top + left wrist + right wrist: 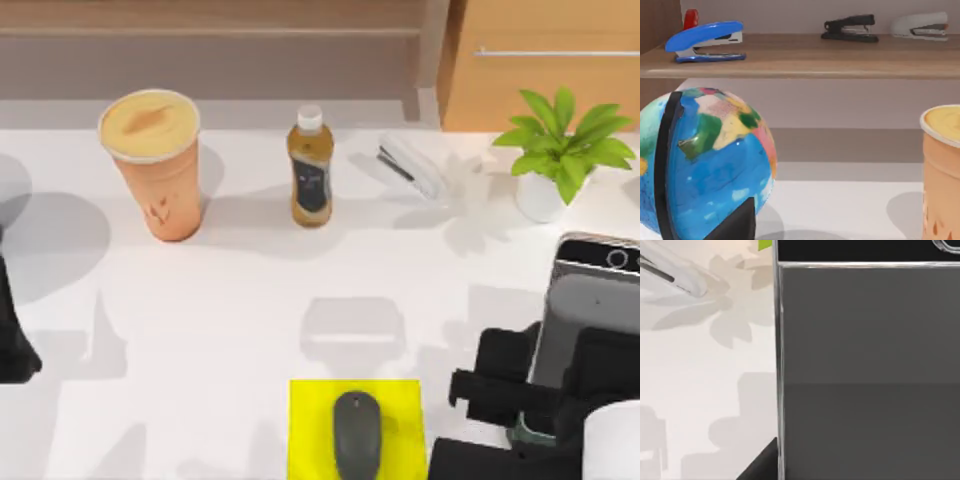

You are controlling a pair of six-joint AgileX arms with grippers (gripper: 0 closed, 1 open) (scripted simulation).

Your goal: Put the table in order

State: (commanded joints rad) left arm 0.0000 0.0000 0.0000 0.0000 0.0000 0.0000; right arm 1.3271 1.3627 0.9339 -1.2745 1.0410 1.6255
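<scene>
The white table (240, 300) holds an orange cup (155, 165) with a creamy top at the back left, a brown tea bottle (311, 170) at the back middle and a white stapler (412, 167) beside it. On a yellow mouse pad (310, 420) at the front edge lies a grey mouse (357, 435). My right gripper (520, 400) at the front right is shut on the lower end of a grey phone (590, 300), which is raised off the table; the phone (865, 370) sits close before the right wrist camera. My left arm (15, 340) is at the left edge.
A potted green plant (562, 150) stands at the back right. A brown wooden shelf (800, 62) behind the table carries a blue stapler (705, 41), a black stapler (850, 27) and a grey stapler (920, 25). A colourful globe (710, 165) stands close to the left wrist, near the cup (942, 170).
</scene>
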